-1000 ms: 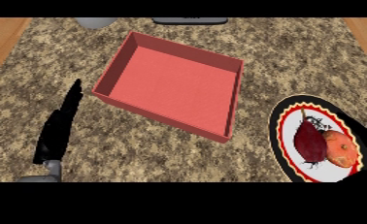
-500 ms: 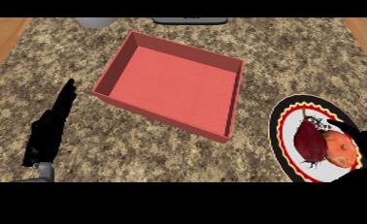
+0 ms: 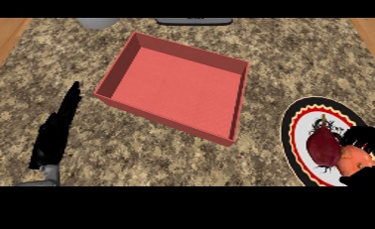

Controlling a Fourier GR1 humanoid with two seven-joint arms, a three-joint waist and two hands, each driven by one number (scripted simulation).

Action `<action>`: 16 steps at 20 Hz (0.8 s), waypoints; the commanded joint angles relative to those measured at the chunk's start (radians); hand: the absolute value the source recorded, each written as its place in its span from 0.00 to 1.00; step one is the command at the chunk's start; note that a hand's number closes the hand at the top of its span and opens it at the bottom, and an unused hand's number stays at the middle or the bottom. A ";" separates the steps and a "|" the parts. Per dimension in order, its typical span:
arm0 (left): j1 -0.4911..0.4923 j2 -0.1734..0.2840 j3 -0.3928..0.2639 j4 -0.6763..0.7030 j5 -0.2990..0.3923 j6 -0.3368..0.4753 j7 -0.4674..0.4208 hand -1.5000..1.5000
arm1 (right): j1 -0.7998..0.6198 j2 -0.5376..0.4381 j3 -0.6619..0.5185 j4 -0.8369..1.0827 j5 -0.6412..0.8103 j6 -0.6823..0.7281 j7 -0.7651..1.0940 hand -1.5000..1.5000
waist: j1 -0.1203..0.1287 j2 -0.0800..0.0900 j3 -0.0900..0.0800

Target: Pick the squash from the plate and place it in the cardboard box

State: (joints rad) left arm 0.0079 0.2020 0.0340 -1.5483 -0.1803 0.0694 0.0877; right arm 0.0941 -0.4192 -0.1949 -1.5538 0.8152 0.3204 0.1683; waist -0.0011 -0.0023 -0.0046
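Note:
The squash (image 3: 324, 146) lies on a round plate (image 3: 290, 130) with a black rim at the lower right; it is orange, with a dark red beet beside it. My right hand (image 3: 362, 137) comes in at the right edge, its black shape right against the orange squash; whether it is curled round it is hidden. The red cardboard box (image 3: 176, 86) stands open-topped and empty in the middle of the counter, left of the plate. My left hand (image 3: 55, 131) rests at the lower left with its fingers straight, holding nothing.
A grey round object (image 3: 97, 22) and a dark flat object (image 3: 194, 21) sit at the counter's far edge. Wooden strips (image 3: 11, 34) border the speckled stone top on both sides.
My right hand has come into view at the right edge, beside the squash on the plate. The left hand has barely moved. The box is where it was; the plate has shifted a little to the right.

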 commanded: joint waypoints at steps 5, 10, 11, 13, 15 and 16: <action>-0.034 -0.017 -0.002 0.003 -0.012 -0.006 0.014 0.50 | -0.163 -0.013 0.041 0.088 0.087 -0.099 -0.085 1.00 | 0.012 0.004 0.005; -0.075 -0.021 -0.039 0.020 -0.015 -0.034 -0.018 0.50 | -0.387 -0.123 0.220 0.107 0.105 0.004 -0.337 1.00 | 0.115 0.027 0.007; -0.064 -0.022 -0.047 0.019 -0.017 -0.039 -0.024 0.50 | -0.439 -0.135 0.232 0.132 0.100 0.025 -0.369 1.00 | 0.108 0.023 0.006; -0.079 0.002 -0.022 0.014 -0.010 -0.047 -0.001 0.50 | -0.538 -0.130 0.237 0.263 0.138 -0.051 -0.425 1.00 | 0.106 0.025 0.008; -0.091 -0.014 -0.016 0.057 -0.022 -0.022 0.000 0.50 | -0.624 -0.127 0.218 0.389 0.133 -0.110 -0.520 1.00 | 0.066 0.021 0.007; -0.090 0.000 0.005 0.052 0.003 -0.041 -0.006 0.50 | -0.695 -0.111 0.227 0.420 0.141 -0.098 -0.510 1.00 | 0.063 0.018 0.006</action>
State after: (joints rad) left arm -0.0647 0.1939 0.0166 -1.5177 -0.1893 0.0332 0.0849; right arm -0.4275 -0.5321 0.0099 -1.2815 0.9359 0.2619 -0.2393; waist 0.0764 0.0177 0.0019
